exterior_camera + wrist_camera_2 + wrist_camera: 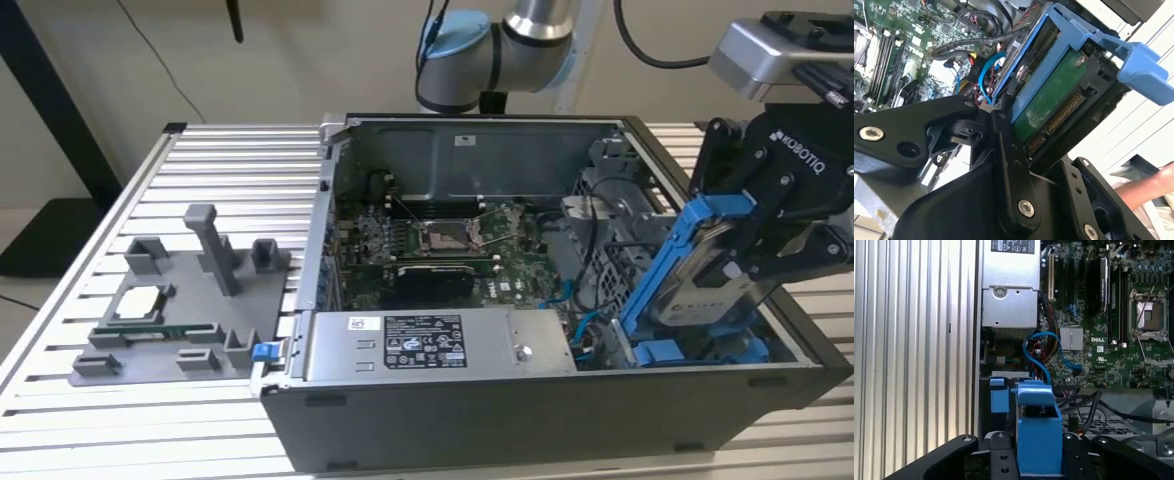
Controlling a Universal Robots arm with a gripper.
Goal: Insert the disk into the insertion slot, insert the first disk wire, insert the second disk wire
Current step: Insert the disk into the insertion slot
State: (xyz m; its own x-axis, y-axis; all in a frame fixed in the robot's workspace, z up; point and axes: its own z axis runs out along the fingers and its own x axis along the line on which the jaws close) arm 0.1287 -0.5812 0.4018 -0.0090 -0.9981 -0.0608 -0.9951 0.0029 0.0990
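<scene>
Two fingers [1004, 150] of my gripper [745, 262] are closed tight on the disk [697, 298], pinching its blue carrier bracket [671, 250]. I hold it steeply tilted, lower end down inside the open computer case [534, 425], right at the blue-railed insertion slot [663, 352], beside the motherboard [441, 240]. I cannot tell whether the two touch.

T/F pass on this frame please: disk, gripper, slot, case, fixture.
1. The gripper is shut on the disk. True.
2. The disk lies flat, fully seated in the insertion slot. False: it is held steeply tilted, mostly above the slot.
3. The case is open, with the motherboard exposed. True.
4. The grey fixture sits at the exterior view's right of the case. False: it is at the left.
</scene>
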